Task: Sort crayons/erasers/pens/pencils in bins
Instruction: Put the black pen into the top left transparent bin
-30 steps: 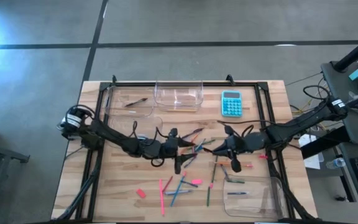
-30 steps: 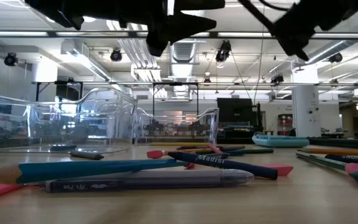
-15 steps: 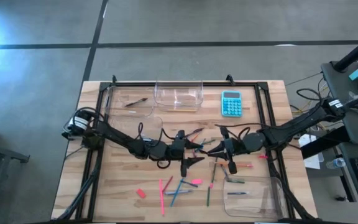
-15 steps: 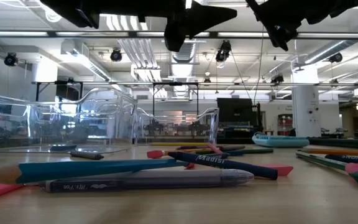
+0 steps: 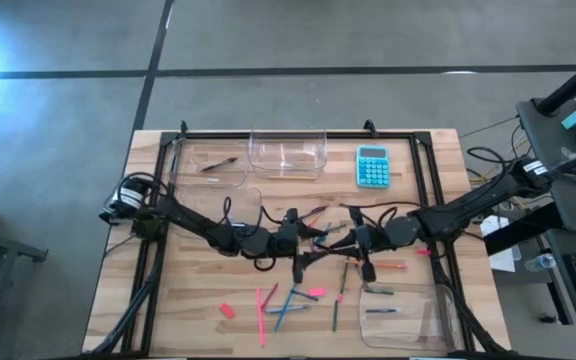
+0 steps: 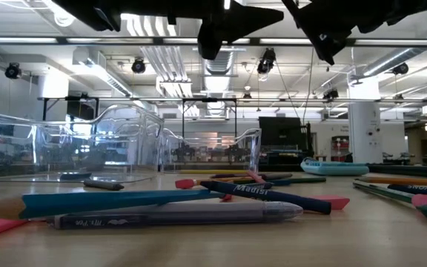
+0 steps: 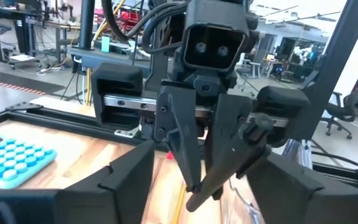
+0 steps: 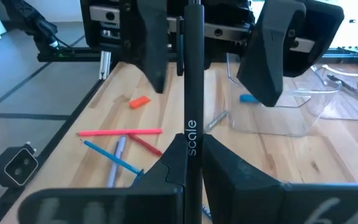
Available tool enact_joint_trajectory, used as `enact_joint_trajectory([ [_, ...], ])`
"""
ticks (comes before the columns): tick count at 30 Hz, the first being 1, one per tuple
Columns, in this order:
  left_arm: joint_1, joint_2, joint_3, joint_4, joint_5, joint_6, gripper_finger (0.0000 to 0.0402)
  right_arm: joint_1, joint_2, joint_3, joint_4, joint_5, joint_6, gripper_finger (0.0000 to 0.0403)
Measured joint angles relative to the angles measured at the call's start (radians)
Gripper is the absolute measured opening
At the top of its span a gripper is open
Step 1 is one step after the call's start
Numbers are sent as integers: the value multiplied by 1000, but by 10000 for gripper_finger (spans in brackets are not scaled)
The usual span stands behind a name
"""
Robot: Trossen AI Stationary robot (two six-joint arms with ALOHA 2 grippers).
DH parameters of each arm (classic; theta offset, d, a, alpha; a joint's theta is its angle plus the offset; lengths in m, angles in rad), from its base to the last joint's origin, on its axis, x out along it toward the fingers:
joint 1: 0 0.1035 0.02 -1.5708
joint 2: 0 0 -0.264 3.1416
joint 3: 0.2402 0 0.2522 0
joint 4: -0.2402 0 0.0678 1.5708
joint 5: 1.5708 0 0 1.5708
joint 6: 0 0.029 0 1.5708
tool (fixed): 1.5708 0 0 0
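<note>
One: Both arms have closed in over the middle of the table (image 5: 198,300) in the last second. What changed between them?

Two: The left gripper (image 5: 308,250) has its fingers (image 8: 151,43) about half open. They now stand on either side of the pen (image 8: 192,93) without touching it.

One: And the other side?

Two: The right gripper (image 7: 204,186) is clamped tight on that pen, near its lettered end. In the left wrist view the dark shaft sticks out from between the narrow fingers.

One: So a handover?

Two: That's how I read it. The pen looks to be in the right arm's keeping alone, and the left is closing to take it over.

One: What is the pen like?

Two: It is slim, straight and black, with white lettering along the barrel. It hangs in the air between the two grippers, well above the loose sticks on the wood.

One: Where should it go?

Two: Probably the clear bin (image 5: 438,320) at the far left corner, which already holds a dark pen and is on the left arm's side.

One: How far along is the job?

Two: Not far, I'd say. Coloured sticks and pink erasers (image 5: 227,310) are scattered over the near half of the table, and the calculator (image 5: 372,166) sits beyond them by the far edge
</note>
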Motion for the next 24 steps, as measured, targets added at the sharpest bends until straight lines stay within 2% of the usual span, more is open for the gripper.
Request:
enact_joint_trajectory([
  [4,1,4,1,0,0,1,163,0,2,0,0,1,3,20],
  [11,2,5,2,6,-2,27,24,-1,-1,0,-3,8,21,22],
  [15,2,4,13,-2,-2,31,22,0,0,0,-1,2,26,52],
  [20,6,-10,18,-18,-3,53,22,0,-8,0,-14,-4,26,120],
  [24,11,-57,13,-96,-18,70,22,0,-50,11,-66,-3,21,169],
])
